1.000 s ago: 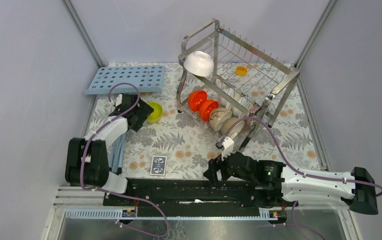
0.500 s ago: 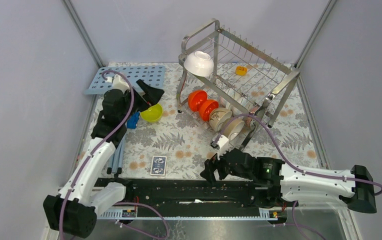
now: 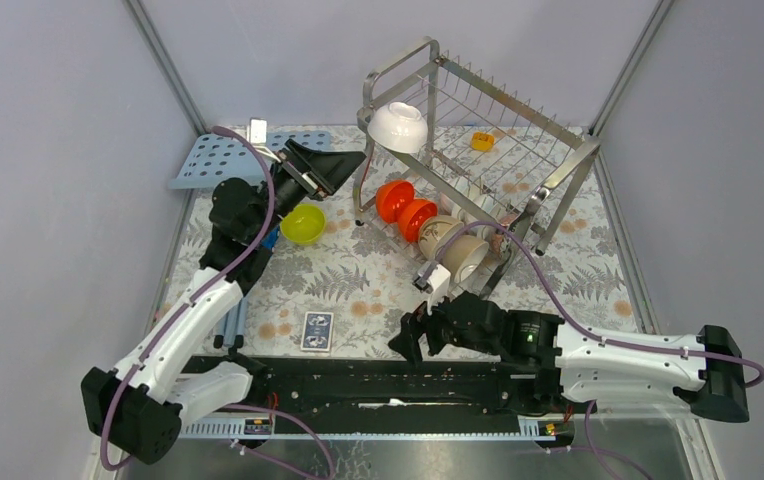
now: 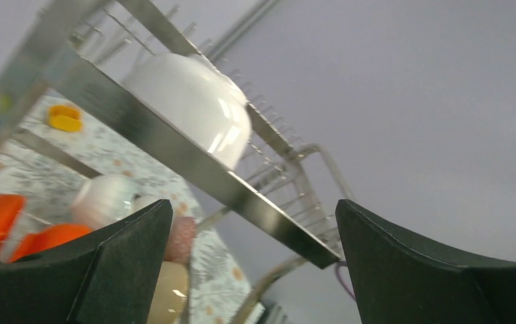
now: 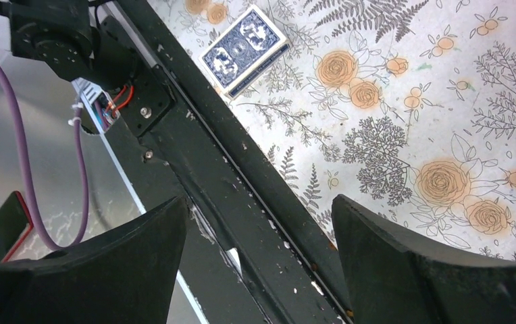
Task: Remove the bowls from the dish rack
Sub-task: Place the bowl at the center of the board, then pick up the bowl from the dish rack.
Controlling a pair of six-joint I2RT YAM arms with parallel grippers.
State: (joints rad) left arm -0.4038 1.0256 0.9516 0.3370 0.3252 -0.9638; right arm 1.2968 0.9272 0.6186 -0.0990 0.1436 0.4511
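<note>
— Top external view: where do things stand?
— The left hand (image 3: 326, 168) is spread wide and holds nothing, raised just beside the left end of the dish rack (image 3: 543, 125); a white bowl (image 3: 398, 126) perches tilted on the upper tier; two orange-red bowls (image 3: 395, 200) and the beige bowls (image 3: 441, 236) stand on edge below; the yellow-green bowl (image 3: 303, 223) is already on the worktop (image 3: 358, 285).
— The right hand (image 3: 406, 340)?
— Open too, and empty; low near the playing-card deck (image 3: 317, 330).
— Risk?
— The left wrist view shows a steel rail (image 4: 174, 152) crossing in front of the white bowl; a finger could strike it and jolt the rack; the glossy bowl might slip onto those beneath.
— Changed in half a second?
— The left hand has swung from beside the yellow-green bowl towards the rack; the right has edged left.
</note>
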